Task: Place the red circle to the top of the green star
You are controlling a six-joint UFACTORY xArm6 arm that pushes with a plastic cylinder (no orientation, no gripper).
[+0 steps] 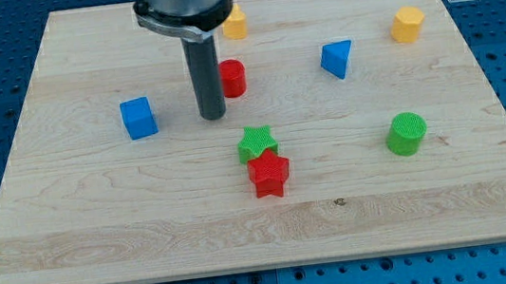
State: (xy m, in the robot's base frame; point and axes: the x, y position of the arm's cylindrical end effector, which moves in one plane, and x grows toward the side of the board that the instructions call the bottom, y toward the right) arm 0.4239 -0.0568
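Observation:
The red circle (232, 77) stands on the wooden board, up and slightly left of the green star (257, 143). A red star (269, 174) touches the green star on its lower right side. My tip (214, 116) is at the end of the dark rod, just left of and a little below the red circle, close to it. The tip is up and to the left of the green star, with a gap between them.
A blue cube (138, 118) lies to the left of the tip. A yellow block (235, 23) sits near the view's top, partly behind the arm. A blue triangle (337, 58), a yellow hexagon (407, 24) and a green circle (407, 133) lie to the right.

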